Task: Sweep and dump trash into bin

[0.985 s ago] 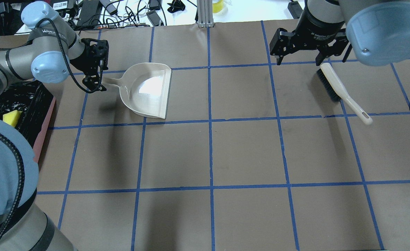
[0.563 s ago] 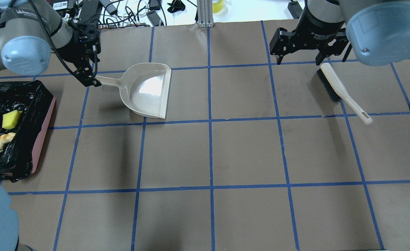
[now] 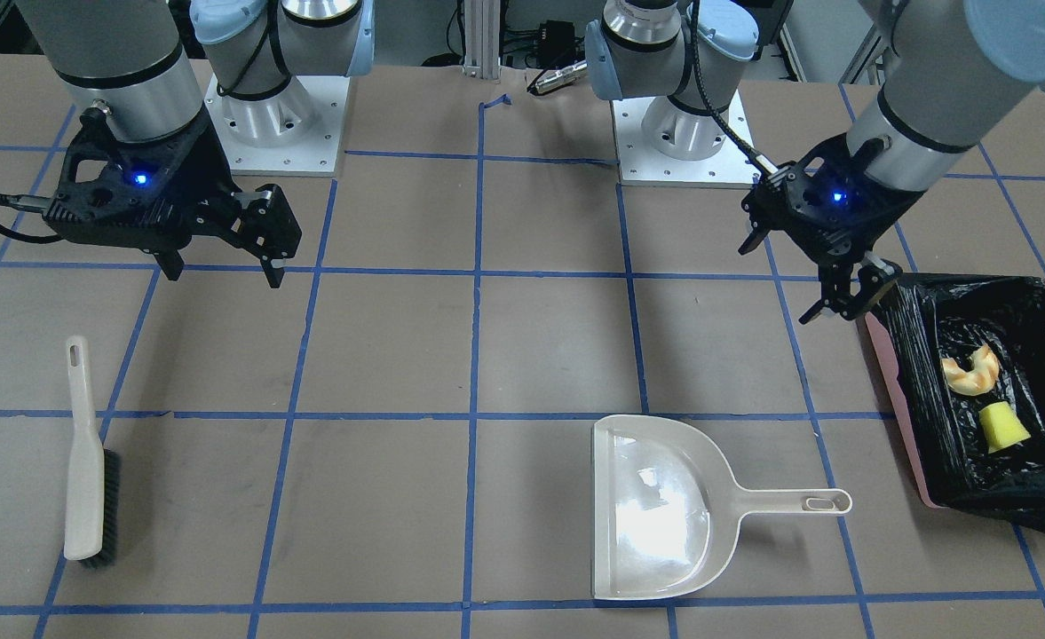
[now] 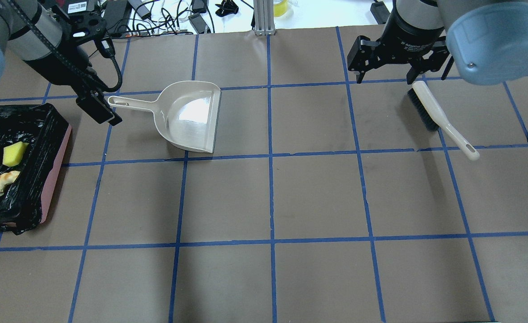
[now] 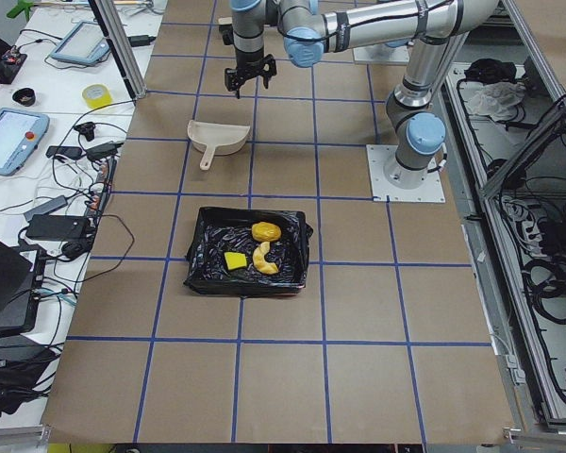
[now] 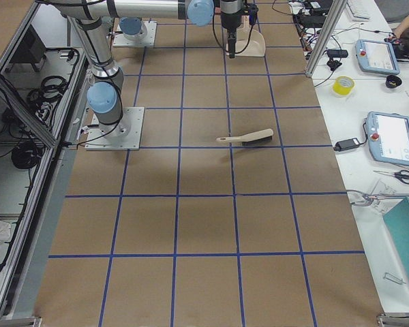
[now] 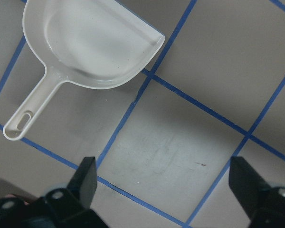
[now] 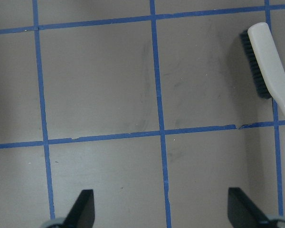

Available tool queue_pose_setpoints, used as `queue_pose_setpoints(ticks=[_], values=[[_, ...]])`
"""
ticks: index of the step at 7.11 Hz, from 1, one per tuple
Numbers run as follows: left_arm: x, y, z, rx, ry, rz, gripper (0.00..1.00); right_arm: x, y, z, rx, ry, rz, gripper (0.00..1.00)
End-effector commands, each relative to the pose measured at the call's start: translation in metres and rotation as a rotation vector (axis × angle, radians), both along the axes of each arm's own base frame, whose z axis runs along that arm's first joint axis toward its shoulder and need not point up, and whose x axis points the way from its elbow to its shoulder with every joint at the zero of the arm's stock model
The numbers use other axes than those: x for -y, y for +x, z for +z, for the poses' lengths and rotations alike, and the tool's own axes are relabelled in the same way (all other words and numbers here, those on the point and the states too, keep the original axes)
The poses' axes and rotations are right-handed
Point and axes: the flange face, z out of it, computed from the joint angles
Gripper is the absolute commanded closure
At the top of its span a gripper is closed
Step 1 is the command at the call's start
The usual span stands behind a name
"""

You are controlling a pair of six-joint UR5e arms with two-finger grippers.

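The trash lies in the bin point(image 4: 58, 161): sponge point(image 4: 15, 153), bread point(image 4: 1, 183), lump point(image 5: 266, 230). The empty dustpan point(image 4: 192, 116) rests on the counter point(image 4: 317, 197) near the bin, with the brush point(image 4: 438, 117) far from it. The left end effector point(image 7: 162, 166) hovers beside the bin, spread and empty. The right end effector point(image 3: 223, 273) is likewise open, well away from the bin. The job looks done, so the left should lift straight up, staying clear of the bin's rim.

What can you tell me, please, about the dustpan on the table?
The dustpan is cream, glossy plastic by its look: a D-shaped scoop with a raised rim and a slim handle ending in a slotted hole. It lies flat and empty on the table, handle toward the bin. Nothing touches it; the open left hand hangs clear.
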Motion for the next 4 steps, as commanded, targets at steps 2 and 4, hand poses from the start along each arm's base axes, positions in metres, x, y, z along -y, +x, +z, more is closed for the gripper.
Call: queue_pose_setpoints(ticks=[2, 4], values=[[-0.011, -0.006, 0.006, -0.024, 0.033, 0.4, 0.0, 0.0, 0.001, 0.0, 0.0, 0.003, 0.002, 0.0], [-0.016, -0.026, 0.016, -0.04, 0.053, 0.729, 0.0, -0.001, 0.0, 0.0, 0.0, 0.003, 0.0, 0.0]])
